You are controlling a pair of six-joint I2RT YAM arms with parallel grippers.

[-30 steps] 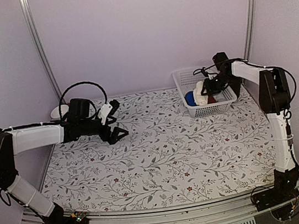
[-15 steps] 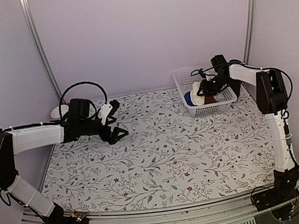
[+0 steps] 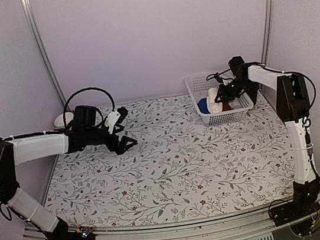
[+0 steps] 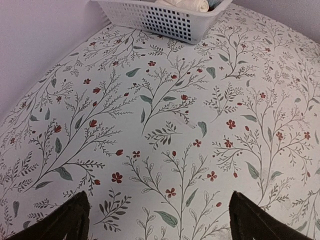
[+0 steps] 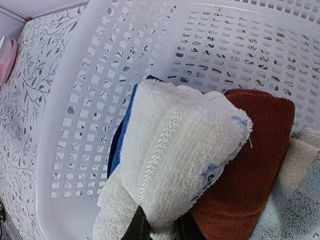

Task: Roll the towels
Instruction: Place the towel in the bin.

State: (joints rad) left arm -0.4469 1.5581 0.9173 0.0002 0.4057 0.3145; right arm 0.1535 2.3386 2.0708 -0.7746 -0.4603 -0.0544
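At left, wide-spread left gripper (image 3: 125,126) above the flat, flower-printed table (image 3: 178,165); at right, inside the perforated white plastic basket (image 3: 225,117), right gripper (image 5: 160,227) pinched on the nubby folded cream towel (image 5: 185,145), blue towel (image 5: 118,142) beneath, plush dark red roll (image 5: 245,165) alongside.

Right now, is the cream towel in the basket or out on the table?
In the basket: the cream towel lies bunched between its white walls, pinched by the right gripper.

A table (image 3: 172,166) covered in a floral-print cloth carries a white perforated basket (image 3: 226,116) at its far right corner and a small pale object (image 3: 61,119) at its far left corner.
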